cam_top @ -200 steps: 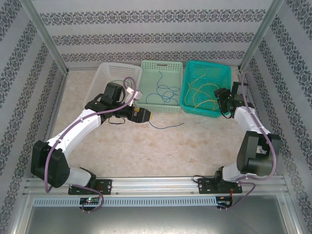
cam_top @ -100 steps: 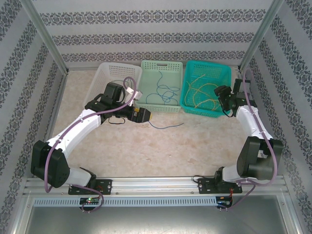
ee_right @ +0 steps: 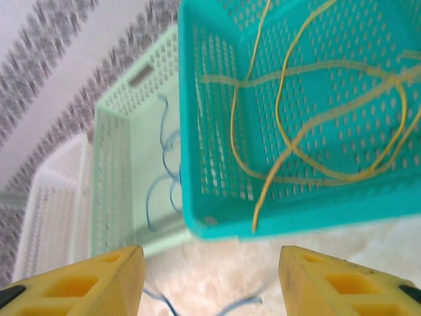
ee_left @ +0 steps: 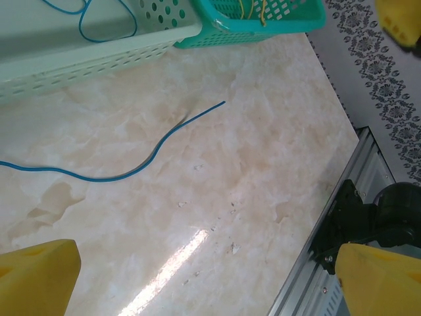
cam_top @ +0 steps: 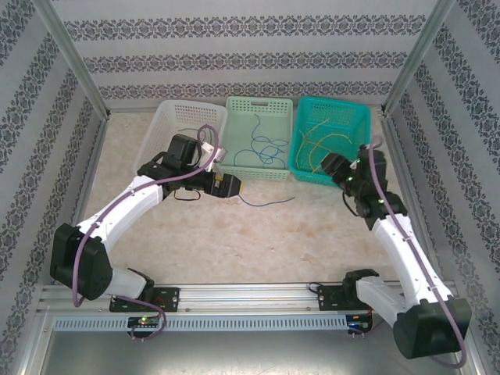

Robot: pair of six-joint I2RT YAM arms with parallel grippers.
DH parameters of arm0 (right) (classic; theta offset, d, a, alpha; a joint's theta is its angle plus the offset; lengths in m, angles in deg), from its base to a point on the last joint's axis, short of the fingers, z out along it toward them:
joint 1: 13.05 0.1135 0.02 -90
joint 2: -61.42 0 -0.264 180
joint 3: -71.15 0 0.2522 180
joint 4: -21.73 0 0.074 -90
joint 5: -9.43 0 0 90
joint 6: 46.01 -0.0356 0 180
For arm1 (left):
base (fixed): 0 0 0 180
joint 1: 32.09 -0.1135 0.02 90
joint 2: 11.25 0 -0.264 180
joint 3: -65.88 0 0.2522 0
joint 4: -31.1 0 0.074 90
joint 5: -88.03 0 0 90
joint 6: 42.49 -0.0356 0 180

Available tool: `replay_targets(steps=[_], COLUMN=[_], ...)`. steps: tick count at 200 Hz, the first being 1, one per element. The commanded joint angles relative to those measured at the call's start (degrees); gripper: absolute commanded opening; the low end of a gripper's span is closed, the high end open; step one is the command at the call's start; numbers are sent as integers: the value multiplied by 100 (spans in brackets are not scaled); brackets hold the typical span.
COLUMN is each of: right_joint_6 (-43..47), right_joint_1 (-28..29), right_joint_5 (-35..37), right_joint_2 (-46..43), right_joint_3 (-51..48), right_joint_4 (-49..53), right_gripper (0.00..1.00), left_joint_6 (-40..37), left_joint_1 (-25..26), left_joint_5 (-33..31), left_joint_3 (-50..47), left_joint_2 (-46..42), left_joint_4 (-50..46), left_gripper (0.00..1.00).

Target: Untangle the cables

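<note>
Starting at your left gripper (ee_left: 210, 283), its yellow fingers stand wide apart with nothing between them, well above the marbled beige tabletop (cam_top: 258, 242). In the overhead view that gripper (cam_top: 228, 186) sits at 6 o'clock of the gap between the white perforated plastic basket (cam_top: 168, 117) and the pale green perforated basket (cam_top: 258, 103). At about 4 o'clock from it lies one thin loose blue cable (cam_top: 266, 201), curving across bare table; in the left wrist view this cable (ee_left: 125, 174) runs out past the 9 o'clock edge, so you cannot see its far end.

Your right gripper (ee_right: 210, 283) is also spread and empty. From above, it (cam_top: 328, 166) hovers at 6 o'clock of the teal perforated basket (cam_top: 332, 102), looking down on the thin yellow cables (ee_right: 316, 118) looped over one another inside. One strand reaches the basket's near wall. More blue cables (cam_top: 262, 144) lie in the pale green basket.

By my reading, you are between grasps, with the lone blue strand as the piece to clear. The next move calls for lowering the right fingers astride it near its right end, closing gently, and lifting towards 12 o'clock. The wire is thin and lies flat, so it may slip.
</note>
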Motion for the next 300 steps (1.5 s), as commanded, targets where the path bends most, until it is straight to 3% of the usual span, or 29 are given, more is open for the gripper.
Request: replay_targets(steps=[1,32,68,153,256,270,300], right_joint_6=[-57,-378,-718,-751,-1231,-1257,-1263], right_joint_1=[751,1734,2207,2454,2559,2561,2561], right_joint_5=[734,1477,1769,2009,2315,2324,2320], right_joint_2=[-116,102,802,3016,3861,4001,4234], right_joint_3=[-448,-772,-964,-271,-115,-72,26], right_joint_4=[326,291,-104,-691,-1161,-1228,-1319], right_gripper=[57,57,57,54,50,46,28], left_joint_6=[218,408,560,533,409,408,369], left_joint_1=[44,44,50,42,43,45,44], left_joint_5=[-111,-275,-215,-215,-187,-167,-168], left_joint_3=[-10,23,70,24,43,59,86], left_joint_2=[76,110,188,121,199,230,231], left_joint_4=[327,474,585,553,491,483,443], left_gripper=[100,100,100,100,100,100,100])
